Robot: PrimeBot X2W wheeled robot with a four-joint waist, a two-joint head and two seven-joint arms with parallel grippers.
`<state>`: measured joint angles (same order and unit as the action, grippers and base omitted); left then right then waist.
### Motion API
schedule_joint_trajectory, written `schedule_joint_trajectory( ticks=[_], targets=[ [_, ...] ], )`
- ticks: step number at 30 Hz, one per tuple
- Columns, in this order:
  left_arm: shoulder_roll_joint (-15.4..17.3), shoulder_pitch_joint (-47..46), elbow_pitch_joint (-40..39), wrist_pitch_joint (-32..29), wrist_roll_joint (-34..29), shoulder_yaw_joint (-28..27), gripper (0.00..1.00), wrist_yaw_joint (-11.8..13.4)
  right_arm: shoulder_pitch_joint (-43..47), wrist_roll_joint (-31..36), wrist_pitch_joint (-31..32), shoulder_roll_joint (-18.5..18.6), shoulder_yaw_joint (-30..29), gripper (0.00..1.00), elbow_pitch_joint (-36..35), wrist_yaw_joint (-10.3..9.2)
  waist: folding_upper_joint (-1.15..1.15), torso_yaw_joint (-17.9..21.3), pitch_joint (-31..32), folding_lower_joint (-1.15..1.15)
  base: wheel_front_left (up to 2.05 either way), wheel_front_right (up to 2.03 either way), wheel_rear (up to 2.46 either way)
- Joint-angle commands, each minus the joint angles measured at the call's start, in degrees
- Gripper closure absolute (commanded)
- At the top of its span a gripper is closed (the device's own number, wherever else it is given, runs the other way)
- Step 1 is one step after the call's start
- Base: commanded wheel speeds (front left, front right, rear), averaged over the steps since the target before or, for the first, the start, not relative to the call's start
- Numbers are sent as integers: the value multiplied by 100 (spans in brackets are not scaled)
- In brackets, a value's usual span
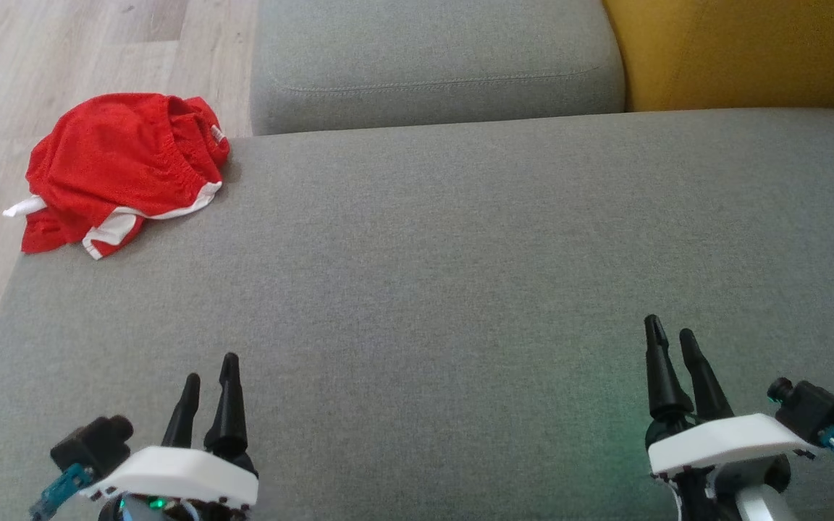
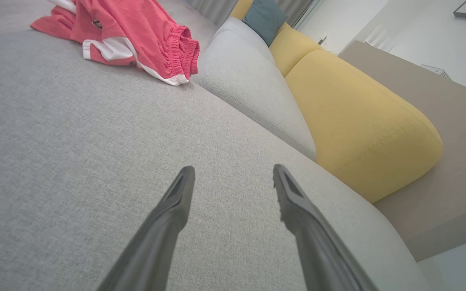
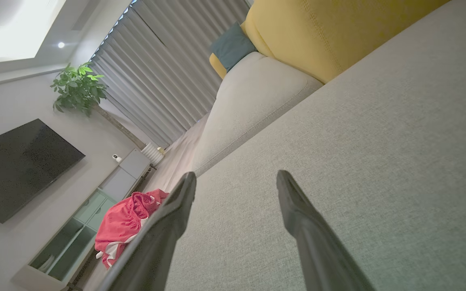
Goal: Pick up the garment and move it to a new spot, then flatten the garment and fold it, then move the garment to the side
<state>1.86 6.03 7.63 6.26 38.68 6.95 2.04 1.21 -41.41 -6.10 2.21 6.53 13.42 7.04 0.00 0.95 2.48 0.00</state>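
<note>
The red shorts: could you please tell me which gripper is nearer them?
Left. The left gripper sits on the same side as the red shorts; the right gripper is far across the seat.

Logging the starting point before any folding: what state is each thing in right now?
Shorts: crumpled, unfolded, ungripped, at the far left corner of the seat.
Left gripper: open, empty.
Right gripper: open, empty.
TV: screen dark.
Curtains: drawn shut.
</note>
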Motion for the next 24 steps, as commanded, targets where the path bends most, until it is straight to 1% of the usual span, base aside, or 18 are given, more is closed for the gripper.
schedule_joint_trajectory(
  ticks=[1,24],
  targets=[
    [76,-143,-233,67,-172,-56,0,23,-261,161,-74,43,116,0,-232,28,0,5,1,0,0,0,0],
    [150,71,-407,452,-1847,235,0,265,-282,1791,-463,54,440,0,-172,36,0,27,38,0,0,0,0]
  ],
)
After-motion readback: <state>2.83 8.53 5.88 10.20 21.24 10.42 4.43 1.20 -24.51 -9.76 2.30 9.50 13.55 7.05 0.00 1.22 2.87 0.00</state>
